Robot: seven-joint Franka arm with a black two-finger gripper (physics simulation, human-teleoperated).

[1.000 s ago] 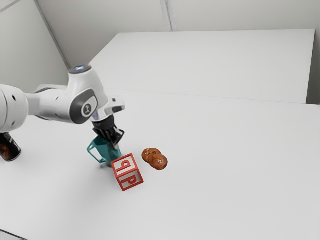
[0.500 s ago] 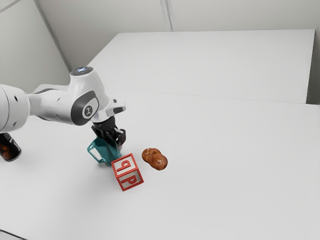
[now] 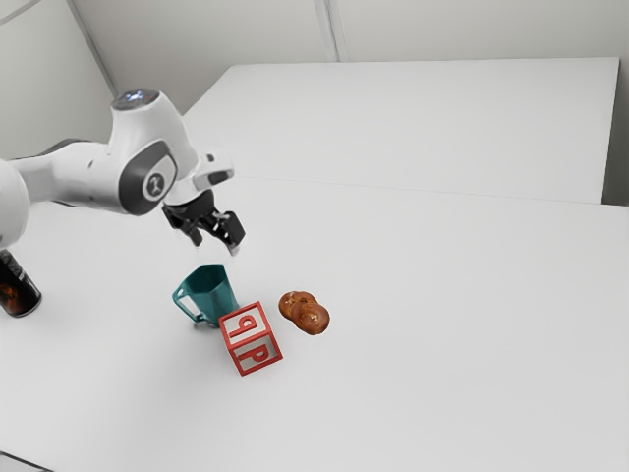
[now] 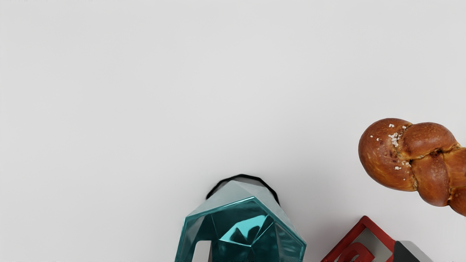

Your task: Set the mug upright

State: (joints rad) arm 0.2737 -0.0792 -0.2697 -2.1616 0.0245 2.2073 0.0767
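- Mug (image 3: 208, 295) stands upright on the tabletop (image 3: 413, 344), by the block (image 3: 251, 339).
- Tool (image 3: 216, 246) above it, spread apart.
- Probably stiff, slippery (those glossy facets); opposite walls should grip best.

Tool (image 3: 216, 248) now higher, clear of the teal mug (image 3: 211, 298)

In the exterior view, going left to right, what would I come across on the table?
Dark can with orange markings, teal faceted mug, red-and-white letter block, brown braided bread.
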